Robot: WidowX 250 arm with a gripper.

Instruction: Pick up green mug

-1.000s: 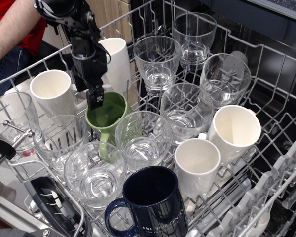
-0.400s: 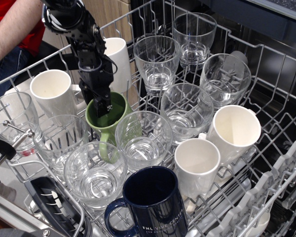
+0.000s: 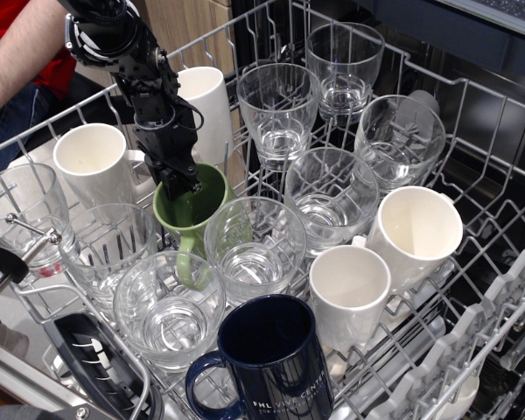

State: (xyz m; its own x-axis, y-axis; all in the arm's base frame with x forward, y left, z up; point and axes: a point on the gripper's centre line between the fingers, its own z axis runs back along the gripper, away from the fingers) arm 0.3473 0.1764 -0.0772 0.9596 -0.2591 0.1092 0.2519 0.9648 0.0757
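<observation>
**Me:** I've got the hand [image 3: 182, 184] down inside the green mug [image 3: 192, 210]. Its tip sits within the mouth, close to the left wall, with the black arm [image 3: 136, 70] slanting up and away to the upper left.

**Second op:** Is it clamped on the rim?

**Me:** I cannot tell. The fingers are dark against the dark inside of the mug, and I can't make out whether one runs outside the wall or how wide they stand.

**Second op:** Where's the mug in the rack?

**Me:** Left of centre in the wire rack [image 3: 499, 201], upright, mouth up, handle pointing toward the camera and down. A white mug [image 3: 92, 162] stands just to its left, and a taller white mug [image 3: 208, 109] right behind it, beside the arm. A clear glass [image 3: 254, 245] presses in on its right, another glass [image 3: 168, 306] overlaps the handle in front, and a ribbed glass [image 3: 109, 245] sits at its front left.

**Second op:** Anything else nearby?

**Me:** The navy mug [image 3: 271, 359] with white lettering stands at the front edge, well clear of the hand. Two more white mugs, one [image 3: 350, 293] upright and one [image 3: 413, 232] tilted, are on the right. A person's bare forearm [image 3: 17, 52], with red clothing behind it, shows at the upper left.
</observation>
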